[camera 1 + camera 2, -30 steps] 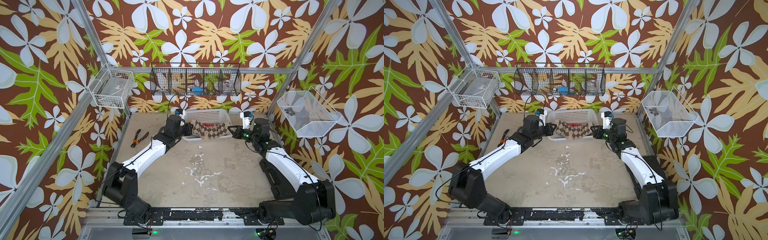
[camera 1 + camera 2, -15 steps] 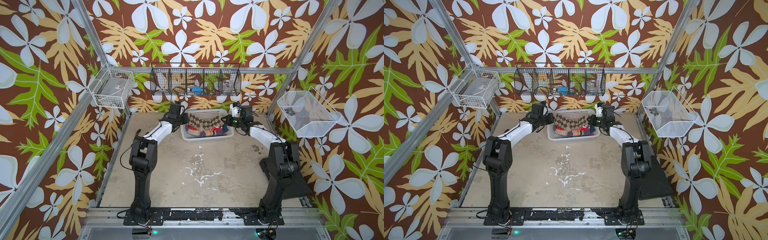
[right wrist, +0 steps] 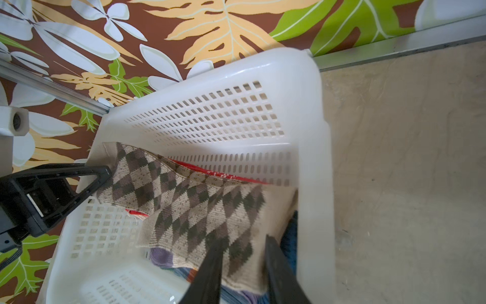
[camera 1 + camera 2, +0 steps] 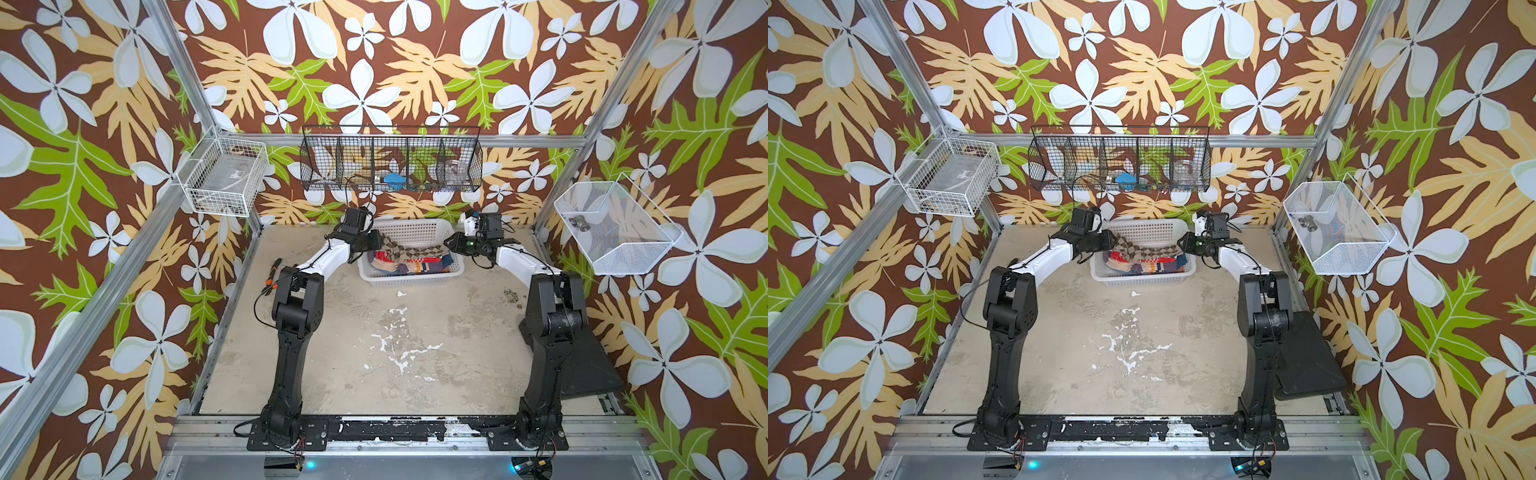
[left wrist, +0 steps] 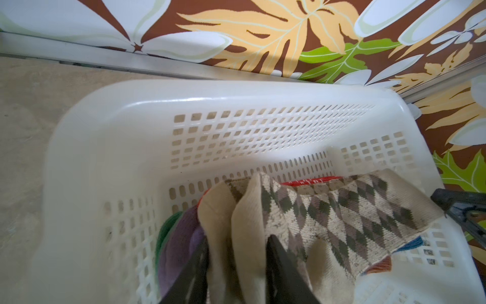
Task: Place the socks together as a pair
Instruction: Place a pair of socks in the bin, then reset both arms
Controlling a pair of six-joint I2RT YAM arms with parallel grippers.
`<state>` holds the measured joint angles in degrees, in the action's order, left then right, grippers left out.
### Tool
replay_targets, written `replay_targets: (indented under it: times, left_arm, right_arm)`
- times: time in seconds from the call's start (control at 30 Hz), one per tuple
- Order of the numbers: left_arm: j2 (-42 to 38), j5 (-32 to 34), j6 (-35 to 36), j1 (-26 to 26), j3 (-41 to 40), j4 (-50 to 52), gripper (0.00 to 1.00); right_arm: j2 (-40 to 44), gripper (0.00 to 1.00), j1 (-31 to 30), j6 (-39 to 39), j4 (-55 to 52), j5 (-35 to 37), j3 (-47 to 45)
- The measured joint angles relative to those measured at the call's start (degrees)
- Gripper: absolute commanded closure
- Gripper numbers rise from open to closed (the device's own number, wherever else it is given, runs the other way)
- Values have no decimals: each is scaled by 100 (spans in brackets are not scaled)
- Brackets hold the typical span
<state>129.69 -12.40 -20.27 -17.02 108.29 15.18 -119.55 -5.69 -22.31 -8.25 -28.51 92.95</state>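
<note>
The brown argyle socks lie stacked over the heap in the white basket, the left claw and right claw each half open astride one end (pinching nothing, it seems), apparently to set them down together.

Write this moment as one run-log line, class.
left gripper: open astride brown argyle socks | right gripper: open astride same | sock pile: inside white basket
</note>
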Motion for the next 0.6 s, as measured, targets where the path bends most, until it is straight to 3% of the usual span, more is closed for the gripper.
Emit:
replay_targets:
  times: [0.27,0.47,0.6]
  left_arm:
    - [-1128,238,68,-57,-654,-44,38]
    - [-2031,791,105,-122,-1325,-286,37]
    - [-3108,1403,175,-120,-2684,-892,37]
  right_arm:
    - [835,62,7,39,-72,0,-210]
    - [1692,62,7,44,-11,-17,-870]
    - [2577,52,7,101,295,39,-1703]
